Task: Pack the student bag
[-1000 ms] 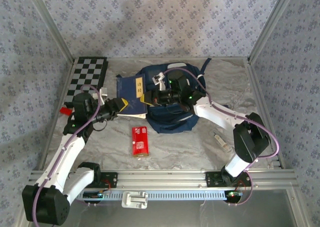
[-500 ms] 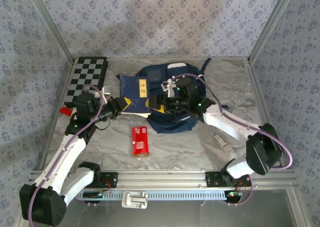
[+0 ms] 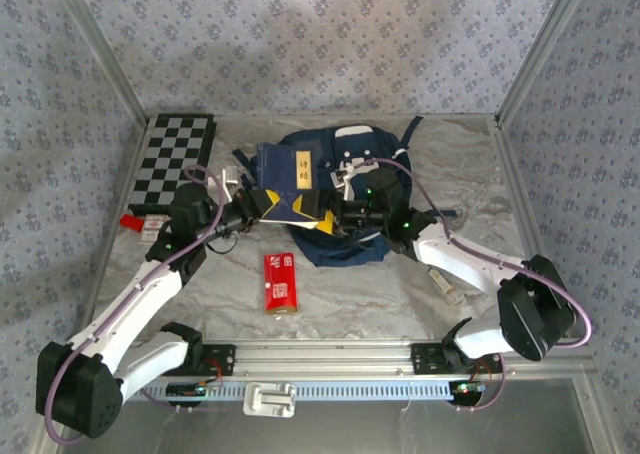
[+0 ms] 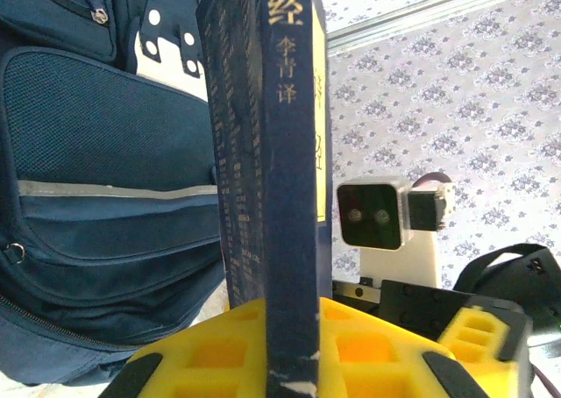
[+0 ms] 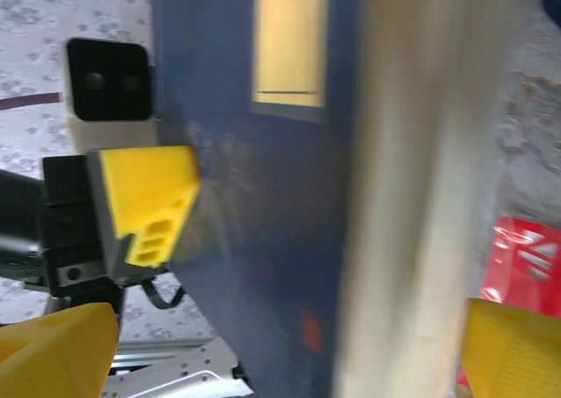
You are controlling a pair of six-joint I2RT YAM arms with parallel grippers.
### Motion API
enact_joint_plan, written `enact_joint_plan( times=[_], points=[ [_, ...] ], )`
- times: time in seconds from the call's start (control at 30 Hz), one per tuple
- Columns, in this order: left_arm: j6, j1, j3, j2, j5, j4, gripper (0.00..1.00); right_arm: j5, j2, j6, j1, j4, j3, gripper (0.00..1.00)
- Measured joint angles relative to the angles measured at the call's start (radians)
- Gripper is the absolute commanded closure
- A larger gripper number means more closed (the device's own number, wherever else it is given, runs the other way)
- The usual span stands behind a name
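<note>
The student bag [image 3: 340, 249], a navy blue backpack, is seen lying on the crinkled silver worktop [image 3: 380, 304], at its middle and toward the far side, with the front pocket, a thin pale stripe and a white patch shown close up in the left wrist view. A dark blue book [image 3: 288, 169] with a yellow label on its cover is held roughly flat over the left part of the bag. It is clamped at its near end between the yellow left fingers [image 4: 210, 350], so that the spine (printed with pale Chinese characters) faces the left wrist camera. The yellow right fingers [image 5: 513, 345] are spread wide and released. They are set to either side of the book's page edge, and a clear gap is left between the book and the finger on the left of that view. Whether the other finger touches the pages cannot be told. A red box [image 3: 279, 281] is laid flat on the worktop just in front of the bag, apart from it. A black-and-white checkerboard [image 3: 175, 154] is placed at the far left corner, well apart from the bag.
</note>
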State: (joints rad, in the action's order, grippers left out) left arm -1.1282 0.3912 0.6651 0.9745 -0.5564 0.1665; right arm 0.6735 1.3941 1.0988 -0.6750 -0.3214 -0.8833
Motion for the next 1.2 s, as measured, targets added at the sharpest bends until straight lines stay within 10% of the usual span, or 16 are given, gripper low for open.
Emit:
enact_joint_plan(
  times=[0.87, 1.2],
  points=[
    [0.060, 0.010, 0.056, -0.004, 0.055, -0.068, 1.00, 0.031, -0.051, 0.116, 0.041, -0.132, 0.024, 0.34],
    [0.047, 0.030, 0.056, -0.004, 0.053, -0.059, 1.00, 0.039, 0.045, 0.093, 0.025, -0.122, 0.012, 0.73]
  ],
)
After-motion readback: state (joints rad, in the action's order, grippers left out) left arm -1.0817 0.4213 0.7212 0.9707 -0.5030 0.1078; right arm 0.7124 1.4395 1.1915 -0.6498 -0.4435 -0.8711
